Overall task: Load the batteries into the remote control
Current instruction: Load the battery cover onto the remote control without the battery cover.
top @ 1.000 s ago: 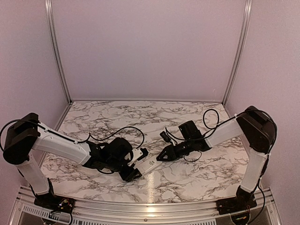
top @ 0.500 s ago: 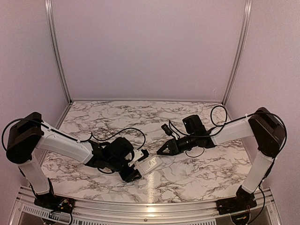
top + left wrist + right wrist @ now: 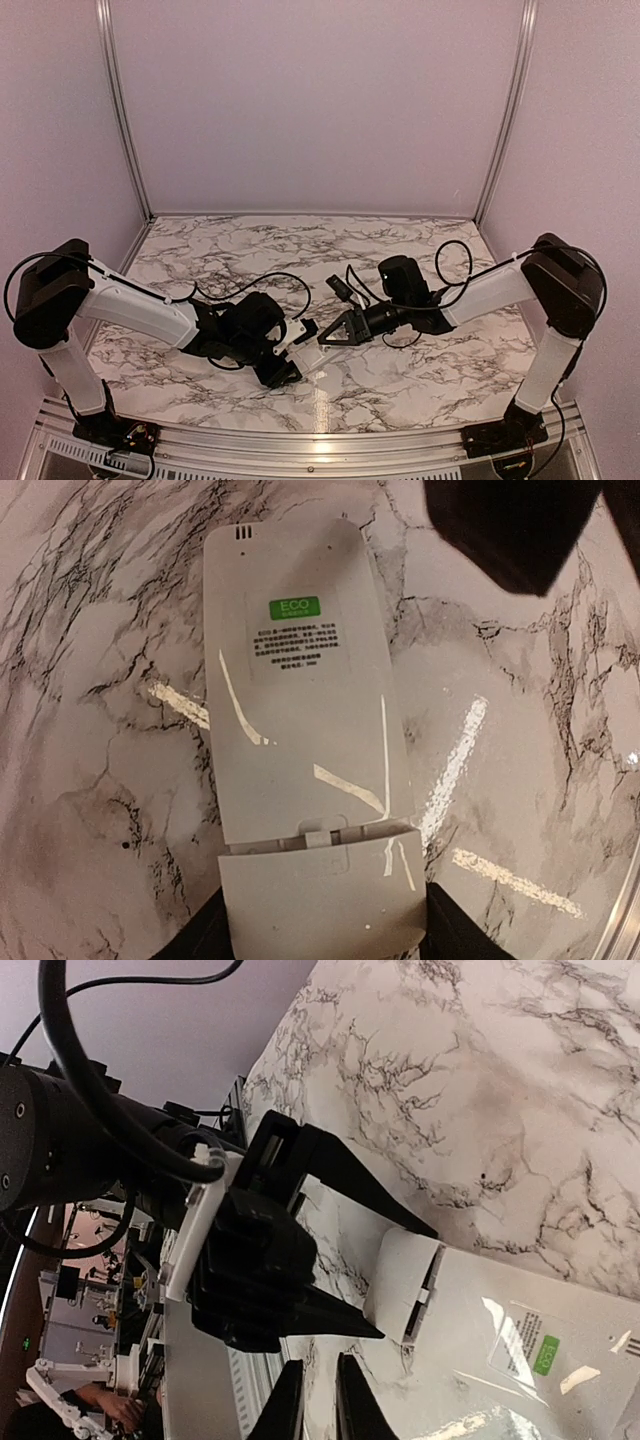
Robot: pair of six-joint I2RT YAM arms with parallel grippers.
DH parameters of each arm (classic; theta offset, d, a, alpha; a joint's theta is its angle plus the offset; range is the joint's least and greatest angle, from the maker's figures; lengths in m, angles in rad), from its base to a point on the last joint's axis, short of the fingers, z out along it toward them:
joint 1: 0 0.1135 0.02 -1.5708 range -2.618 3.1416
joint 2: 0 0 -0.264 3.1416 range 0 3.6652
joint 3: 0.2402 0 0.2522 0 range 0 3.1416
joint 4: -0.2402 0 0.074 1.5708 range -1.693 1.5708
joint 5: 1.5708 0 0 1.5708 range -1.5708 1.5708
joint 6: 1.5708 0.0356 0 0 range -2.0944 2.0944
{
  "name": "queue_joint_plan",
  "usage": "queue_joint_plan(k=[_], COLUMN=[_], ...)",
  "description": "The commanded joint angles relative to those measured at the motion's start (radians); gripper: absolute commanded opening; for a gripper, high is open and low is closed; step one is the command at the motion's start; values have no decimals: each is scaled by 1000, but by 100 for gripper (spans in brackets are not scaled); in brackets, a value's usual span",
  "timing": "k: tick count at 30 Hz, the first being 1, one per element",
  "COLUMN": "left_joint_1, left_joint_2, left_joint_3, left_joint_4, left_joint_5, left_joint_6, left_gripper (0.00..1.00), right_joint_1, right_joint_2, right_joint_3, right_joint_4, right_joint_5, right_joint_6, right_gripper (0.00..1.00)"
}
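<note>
The remote control (image 3: 305, 710) lies back up on the marble, with a green label on its plain white back. Its battery cover (image 3: 320, 895) has slid a little way off, leaving a narrow gap. My left gripper (image 3: 320, 925) is shut on the cover end of the remote, one finger (image 3: 455, 930) on each side. The remote also shows in the right wrist view (image 3: 500, 1330), and in the top view (image 3: 306, 352). My right gripper (image 3: 322, 340) hovers just over the remote's far end, its fingers (image 3: 285, 1405) nearly together and holding nothing. No batteries are in view.
The marble tabletop (image 3: 400, 380) is walled by pale panels at the back and sides. A metal rail (image 3: 320, 440) runs along the near edge. Black cables (image 3: 280, 280) loop over the table behind both wrists.
My right gripper has risen and shifted slightly left, from the remote's far end to just above it. The left gripper and remote have stayed put.
</note>
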Motion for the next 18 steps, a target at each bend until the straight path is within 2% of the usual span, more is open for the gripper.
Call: queue_joint_plan(k=[1,8,18], left_joint_1=[-4,-7,-9], left_joint_2=[38,33,35], left_joint_3=[1,-8,-6], left_joint_4=[-30,-18,-22], left_joint_5=[39,35,27], left_joint_6=[37,54,58], left_gripper=[53,55,56], right_joint_1=[26,43,86], right_joint_2=[51,122,199], right_joint_3=[-57,-101,-71], right_joint_4=[195,401,435], right_joint_5=[-26,-41,-3], right_joint_6=[161,311,373], right_gripper=[10,7,3])
